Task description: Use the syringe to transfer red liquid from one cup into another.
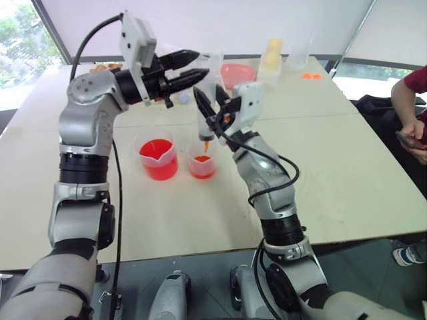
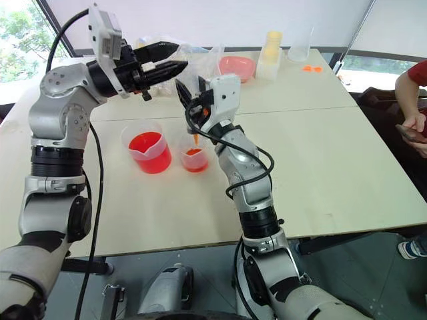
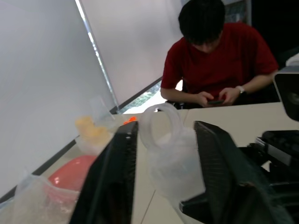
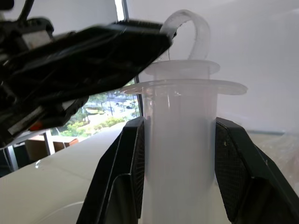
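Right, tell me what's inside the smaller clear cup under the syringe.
The smaller narrow clear plastic cup holds a shallow pool of red liquid. The large clear syringe's orange tip hangs just above it. Whether drops are falling can't be seen.

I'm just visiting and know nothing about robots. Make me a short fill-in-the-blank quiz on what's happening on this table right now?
1. The right gripper is shut on the barrel of the ____.
2. The syringe's orange tip points down into the ____ of the two clear cups.
3. The spouted beaker holds liquid coloured ____.
4. The left gripper is beside the looped ____ end of the syringe.

Missing words: syringe; smaller; red; plunger
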You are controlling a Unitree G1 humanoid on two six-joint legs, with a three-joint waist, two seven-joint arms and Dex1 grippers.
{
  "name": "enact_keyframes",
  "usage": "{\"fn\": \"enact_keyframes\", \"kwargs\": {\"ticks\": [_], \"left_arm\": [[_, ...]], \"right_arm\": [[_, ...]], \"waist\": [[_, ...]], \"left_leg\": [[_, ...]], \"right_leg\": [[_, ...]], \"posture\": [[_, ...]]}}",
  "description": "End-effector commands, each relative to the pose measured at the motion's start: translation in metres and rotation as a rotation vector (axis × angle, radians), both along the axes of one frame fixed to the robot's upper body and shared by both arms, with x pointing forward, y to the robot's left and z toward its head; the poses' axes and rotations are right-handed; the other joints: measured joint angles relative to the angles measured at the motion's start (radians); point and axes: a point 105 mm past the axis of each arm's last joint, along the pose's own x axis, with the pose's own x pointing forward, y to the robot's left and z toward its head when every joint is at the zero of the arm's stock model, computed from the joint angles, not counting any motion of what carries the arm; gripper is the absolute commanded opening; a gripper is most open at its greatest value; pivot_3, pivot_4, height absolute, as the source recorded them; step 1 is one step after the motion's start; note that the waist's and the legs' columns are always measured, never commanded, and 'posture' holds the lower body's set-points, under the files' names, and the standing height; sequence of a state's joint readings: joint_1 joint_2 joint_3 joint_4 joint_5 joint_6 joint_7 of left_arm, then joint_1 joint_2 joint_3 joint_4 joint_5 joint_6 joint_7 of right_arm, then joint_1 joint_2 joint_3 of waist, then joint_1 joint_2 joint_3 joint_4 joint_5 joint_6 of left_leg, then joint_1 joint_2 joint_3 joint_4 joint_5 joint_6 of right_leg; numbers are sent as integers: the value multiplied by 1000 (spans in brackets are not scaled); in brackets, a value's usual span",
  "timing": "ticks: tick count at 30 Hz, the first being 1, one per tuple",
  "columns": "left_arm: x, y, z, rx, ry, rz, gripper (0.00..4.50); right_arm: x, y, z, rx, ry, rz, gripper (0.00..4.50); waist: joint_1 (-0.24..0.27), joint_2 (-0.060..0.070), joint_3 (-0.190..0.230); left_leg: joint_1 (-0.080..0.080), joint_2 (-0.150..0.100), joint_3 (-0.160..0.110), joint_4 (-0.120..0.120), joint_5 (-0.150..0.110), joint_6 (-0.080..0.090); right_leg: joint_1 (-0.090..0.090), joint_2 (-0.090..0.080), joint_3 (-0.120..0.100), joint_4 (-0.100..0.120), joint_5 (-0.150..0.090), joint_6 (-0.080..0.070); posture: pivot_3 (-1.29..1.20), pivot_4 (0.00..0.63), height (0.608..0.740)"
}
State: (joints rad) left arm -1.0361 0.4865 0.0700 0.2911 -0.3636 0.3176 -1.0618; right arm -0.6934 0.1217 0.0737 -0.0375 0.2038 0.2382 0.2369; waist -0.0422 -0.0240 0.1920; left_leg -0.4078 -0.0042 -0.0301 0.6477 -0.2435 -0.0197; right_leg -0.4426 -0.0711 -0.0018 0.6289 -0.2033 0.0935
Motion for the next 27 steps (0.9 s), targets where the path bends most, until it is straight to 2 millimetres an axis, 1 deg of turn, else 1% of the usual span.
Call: {"fn": "enact_keyframes", "kwargs": {"ticks": [1,4,6,8,9,11,15,17,18,21,24,26,27], "left_arm": [[1,18,12,-24,-6,40,3270],[-1,38,18,-94,19,79,3270],[-4,49,19,-133,39,95,3270],[-12,58,13,-153,73,96,3270],[-21,61,10,-162,92,73,3270],[-38,62,4,-154,129,39,3270],[-67,57,-23,-36,201,26,3270],[-79,54,-35,7,237,17,3270],[-86,53,-41,34,258,14,3270],[-103,45,-63,130,298,5,3270],[-114,37,-81,199,313,-4,3270],[-116,34,-88,198,323,-2,3270],[-116,33,-90,177,332,2,3270]], "right_arm": [[-24,7,41,62,-160,60,1521],[-23,5,46,85,-147,71,1521],[-18,-2,52,165,-93,86,1521],[-8,-21,65,292,1,101,1521],[-2,-33,70,319,55,105,1521],[6,-53,75,302,138,103,1521],[15,-89,70,163,347,119,1521],[18,-105,61,115,459,96,1521],[21,-114,50,82,537,72,1521],[26,-135,15,23,747,24,1521],[26,-145,-21,2,911,-2,1521],[25,-144,-44,-27,986,-5,1521],[24,-140,-54,-43,1012,4,1521]], "waist": [[-4,1,0],[-5,1,0],[-6,1,0],[-2,1,0],[-1,1,0],[4,1,1],[21,1,1],[24,1,1],[23,1,1],[21,1,1],[23,1,1],[23,1,1],[23,1,1]], "left_leg": [[0,0,0,0,0,0],[0,0,0,0,0,0],[0,1,0,0,0,0],[0,1,0,0,0,0],[0,1,0,0,0,0],[0,2,-1,0,0,0],[-1,1,-1,0,0,0],[-1,0,0,-1,0,0],[-1,0,1,-1,0,0],[0,0,4,-1,0,0],[0,-1,4,-1,0,0],[0,-1,4,-1,0,0],[-1,-1,4,-1,0,0]], "right_leg": [[0,0,0,0,0,0],[-1,0,0,0,0,0],[-1,1,1,1,0,0],[-1,1,0,1,0,0],[-1,0,0,1,0,0],[0,-1,0,1,0,0],[0,-7,0,-2,0,0],[0,-8,0,-4,0,0],[1,-8,0,-4,-2,-3],[1,-7,0,-4,-2,-3],[1,-6,0,-4,-2,-3],[1,-5,0,-5,-2,-3],[1,-5,0,-5,-2,-3]], "posture": [[0,150,740],[0,150,740],[0,150,740],[0,150,740],[0,150,740],[0,150,740],[0,150,740],[0,150,740],[0,150,740],[0,150,740],[0,150,740],[0,150,740],[0,150,740]]}}
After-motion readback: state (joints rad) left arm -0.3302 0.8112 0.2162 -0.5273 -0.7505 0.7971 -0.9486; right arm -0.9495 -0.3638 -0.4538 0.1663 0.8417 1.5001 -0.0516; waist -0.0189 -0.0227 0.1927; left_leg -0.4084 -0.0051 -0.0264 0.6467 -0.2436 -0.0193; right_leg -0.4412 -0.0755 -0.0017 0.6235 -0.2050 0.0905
